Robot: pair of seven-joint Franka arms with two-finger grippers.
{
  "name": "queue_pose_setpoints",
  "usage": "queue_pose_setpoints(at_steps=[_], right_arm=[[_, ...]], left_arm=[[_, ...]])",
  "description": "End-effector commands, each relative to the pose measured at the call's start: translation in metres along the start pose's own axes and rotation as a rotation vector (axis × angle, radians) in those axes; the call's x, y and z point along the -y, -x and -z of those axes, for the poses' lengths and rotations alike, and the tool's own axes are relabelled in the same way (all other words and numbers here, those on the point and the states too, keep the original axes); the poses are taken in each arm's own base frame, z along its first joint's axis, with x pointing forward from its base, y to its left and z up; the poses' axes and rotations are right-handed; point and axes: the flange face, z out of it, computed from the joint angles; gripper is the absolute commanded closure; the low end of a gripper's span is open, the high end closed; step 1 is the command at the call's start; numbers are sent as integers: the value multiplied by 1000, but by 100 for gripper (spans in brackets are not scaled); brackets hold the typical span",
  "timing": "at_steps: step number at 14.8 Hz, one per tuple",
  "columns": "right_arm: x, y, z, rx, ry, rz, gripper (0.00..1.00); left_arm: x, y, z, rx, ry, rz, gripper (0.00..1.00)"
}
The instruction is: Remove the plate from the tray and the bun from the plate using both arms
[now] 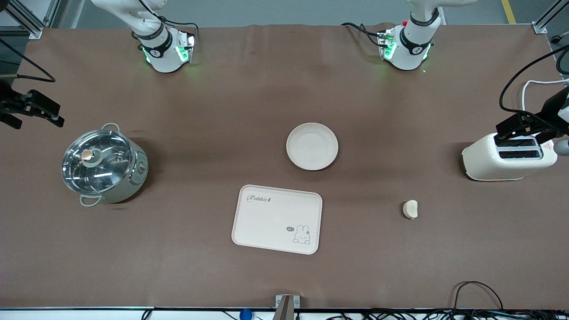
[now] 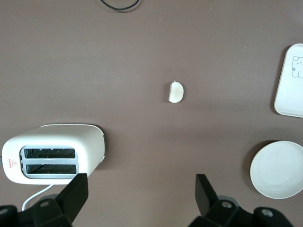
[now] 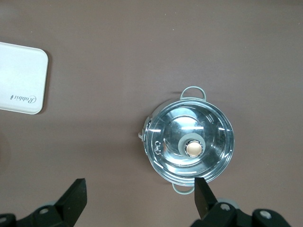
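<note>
The round cream plate (image 1: 312, 146) lies on the brown table near its middle and also shows in the left wrist view (image 2: 277, 170). The small pale bun (image 1: 410, 209) lies on the cloth nearer the front camera than the plate, toward the left arm's end, and shows in the left wrist view (image 2: 176, 92). My left gripper (image 1: 515, 126) (image 2: 141, 196) hangs open and empty, high over the toaster. My right gripper (image 1: 42, 111) (image 3: 139, 198) hangs open and empty, high beside the pot at the right arm's end.
A cream rabbit tray (image 1: 277, 219) (image 2: 291, 80) (image 3: 19, 78) lies nearer the front camera than the plate. A steel pot with a glass lid (image 1: 103, 164) (image 3: 189, 146) stands at the right arm's end. A white toaster (image 1: 509, 156) (image 2: 52, 153) stands at the left arm's end.
</note>
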Motion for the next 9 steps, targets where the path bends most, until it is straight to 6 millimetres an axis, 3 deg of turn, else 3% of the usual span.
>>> queue_pose_setpoints(at_steps=[1, 9], right_arm=[[-1, 7, 2, -3, 0, -11, 0], [0, 7, 2, -6, 0, -9, 0]], left_arm=[[0, -1, 3, -18, -17, 4, 0], [-2, -1, 0, -13, -17, 4, 0]])
